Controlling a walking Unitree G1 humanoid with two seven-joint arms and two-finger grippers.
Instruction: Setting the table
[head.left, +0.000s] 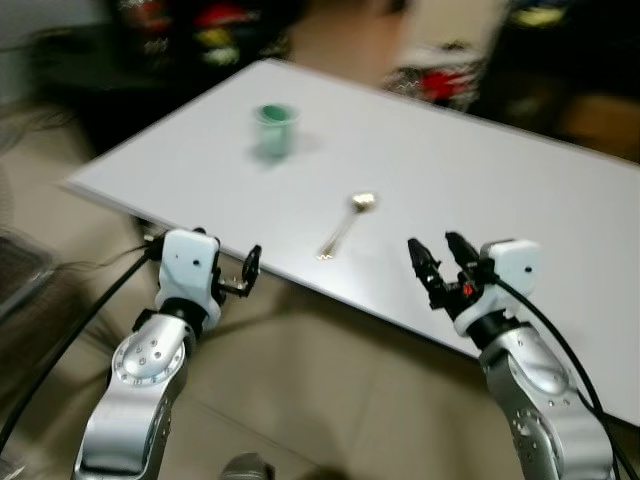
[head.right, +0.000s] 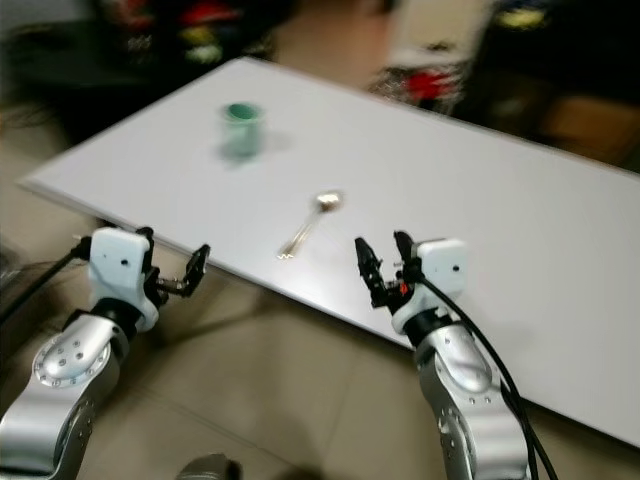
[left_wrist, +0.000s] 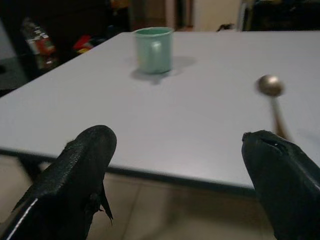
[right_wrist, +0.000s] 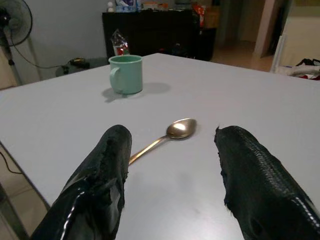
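Observation:
A green mug (head.left: 275, 128) stands on the white table (head.left: 480, 170), toward its far left part. A metal spoon (head.left: 347, 225) lies near the table's front edge, its bowl pointing away from me. My right gripper (head.left: 439, 261) is open just over the front edge, to the right of the spoon, with nothing between its fingers (right_wrist: 100, 175). My left gripper (head.left: 235, 272) is open off the table's front edge, left of the spoon handle and a little above the tabletop. The mug (left_wrist: 154, 49) and spoon (left_wrist: 272, 95) lie ahead of it.
Dark furniture with colourful items (head.left: 200, 30) stands behind the table. A black cabinet (right_wrist: 150, 30) and a fan (right_wrist: 12, 20) are at the back. Black cables (head.left: 70, 330) run along my left arm. Tiled floor (head.left: 320, 390) lies under my arms.

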